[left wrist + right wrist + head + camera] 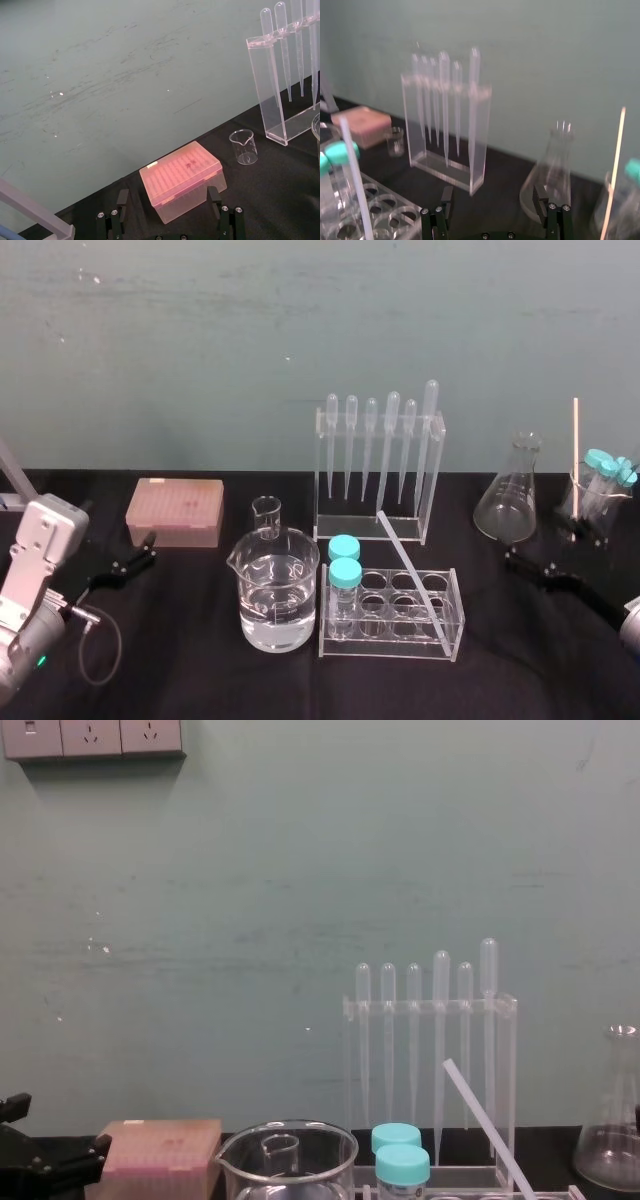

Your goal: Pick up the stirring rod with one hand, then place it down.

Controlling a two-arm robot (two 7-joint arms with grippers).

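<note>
The stirring rod [410, 575] is a thin translucent-white rod standing slantwise in the clear test tube rack [455, 625], its far end reaching toward the pipette stand. It also shows in the right wrist view as a stirring rod [356, 180] and in the chest view as a stirring rod [487, 1125]. My right gripper [542, 552] hovers low to the right of the rack, apart from the rod, open, with nothing between its fingers [446, 199]. My left gripper [148, 548] rests open at the left, near the pink tip box [175, 510].
A beaker of water [279, 590] and a small empty beaker [266, 516] stand left of the rack, which holds two teal-capped tubes [345, 580]. Behind is a pipette stand [378, 465]. A conical flask [513, 495] and a beaker holding a wooden stick [576, 455] stand at the right.
</note>
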